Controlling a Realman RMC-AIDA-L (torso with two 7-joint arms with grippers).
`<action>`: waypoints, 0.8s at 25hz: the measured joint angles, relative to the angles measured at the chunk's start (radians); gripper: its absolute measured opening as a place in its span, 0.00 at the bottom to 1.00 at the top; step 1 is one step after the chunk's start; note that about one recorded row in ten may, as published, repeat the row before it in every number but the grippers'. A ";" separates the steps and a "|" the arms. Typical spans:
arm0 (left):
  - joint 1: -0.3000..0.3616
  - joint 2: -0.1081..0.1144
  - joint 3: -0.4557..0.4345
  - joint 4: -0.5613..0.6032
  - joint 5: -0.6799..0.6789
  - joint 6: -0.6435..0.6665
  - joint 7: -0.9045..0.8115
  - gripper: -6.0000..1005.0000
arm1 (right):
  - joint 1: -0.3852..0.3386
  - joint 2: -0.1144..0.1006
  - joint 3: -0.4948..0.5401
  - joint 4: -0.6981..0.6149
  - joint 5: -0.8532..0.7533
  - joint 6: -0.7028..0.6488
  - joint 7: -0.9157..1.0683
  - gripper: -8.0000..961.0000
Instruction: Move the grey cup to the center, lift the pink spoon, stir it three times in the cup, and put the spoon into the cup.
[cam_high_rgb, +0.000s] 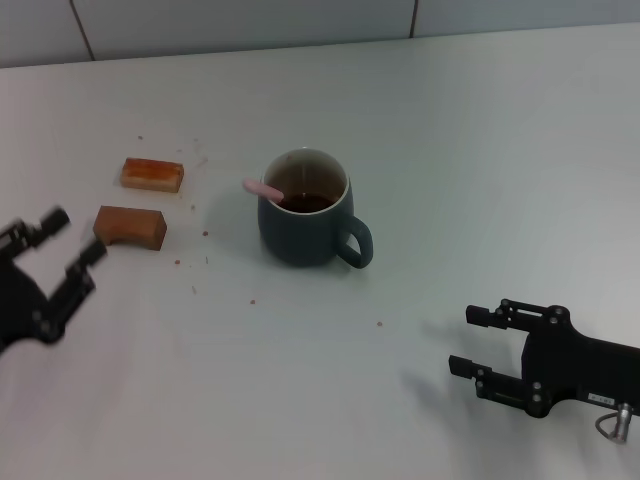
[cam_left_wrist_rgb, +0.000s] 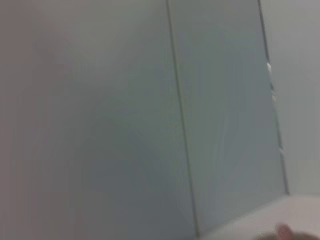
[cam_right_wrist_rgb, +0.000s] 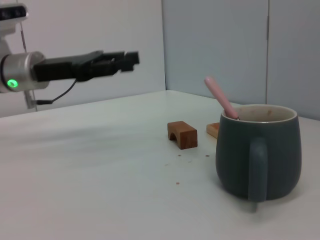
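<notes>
Head view shows the grey cup (cam_high_rgb: 306, 210) near the middle of the white surface (cam_high_rgb: 480, 150), pink spoon (cam_high_rgb: 263, 187) leaning inside on its rim, bowl down, so the task looks complete. Left gripper (cam_high_rgb: 58, 262) sits beside 2 wooden blocks (cam_high_rgb: 131, 226), fingers released and empty. Right gripper (cam_high_rgb: 478, 342) rests well apart, fingers also spread, grasping nothing.

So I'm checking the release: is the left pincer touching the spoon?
Apart. The head view shows the left pincer open, with a wooden block and some table between it and the spoon standing in the cup.
</notes>
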 joint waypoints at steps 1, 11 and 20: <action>0.008 0.010 0.000 -0.007 0.043 -0.001 -0.012 0.45 | -0.002 0.000 0.000 0.000 0.000 0.000 0.000 0.65; 0.024 0.030 -0.012 -0.023 0.216 -0.009 -0.021 0.60 | 0.002 -0.001 -0.003 -0.002 -0.002 -0.010 -0.001 0.65; 0.039 0.041 -0.006 -0.014 0.220 0.004 -0.015 0.79 | 0.006 -0.003 -0.004 -0.006 -0.002 -0.014 -0.001 0.65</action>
